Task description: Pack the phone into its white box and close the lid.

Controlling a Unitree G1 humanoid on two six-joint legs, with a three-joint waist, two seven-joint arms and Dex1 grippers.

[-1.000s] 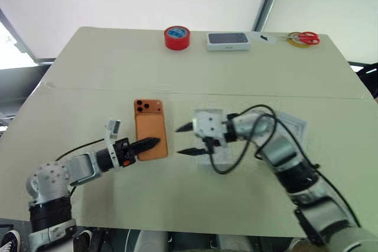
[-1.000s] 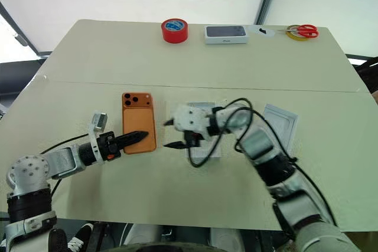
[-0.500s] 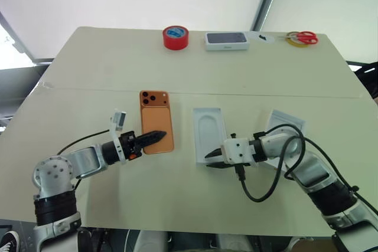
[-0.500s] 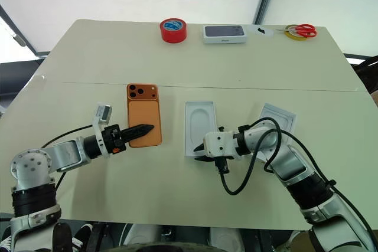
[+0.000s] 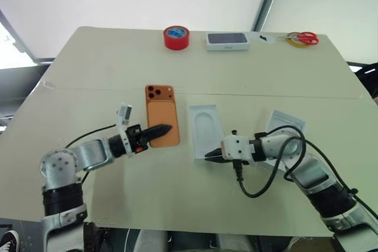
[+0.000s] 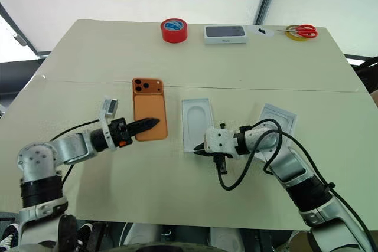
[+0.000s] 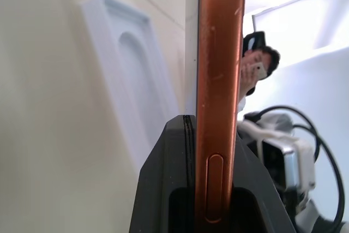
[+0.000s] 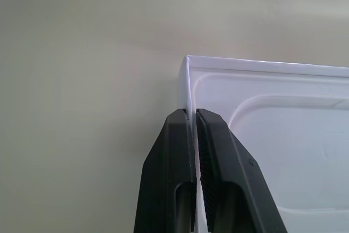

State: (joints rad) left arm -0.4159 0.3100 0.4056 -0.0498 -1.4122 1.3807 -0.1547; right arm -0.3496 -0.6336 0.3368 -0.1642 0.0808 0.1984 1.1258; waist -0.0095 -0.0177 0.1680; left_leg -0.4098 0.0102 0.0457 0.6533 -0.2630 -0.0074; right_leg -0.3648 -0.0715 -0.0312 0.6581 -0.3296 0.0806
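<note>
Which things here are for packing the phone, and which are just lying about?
For the job: phone, white tray with an oval dip, white box piece by the right arm.
Lying about: red tape, box with a dark phone picture, scissors.

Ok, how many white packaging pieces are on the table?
3: moulded insert at centre, right gripper pinching its wall; tray partly hidden behind right arm; dark-pictured box at far edge.
</note>
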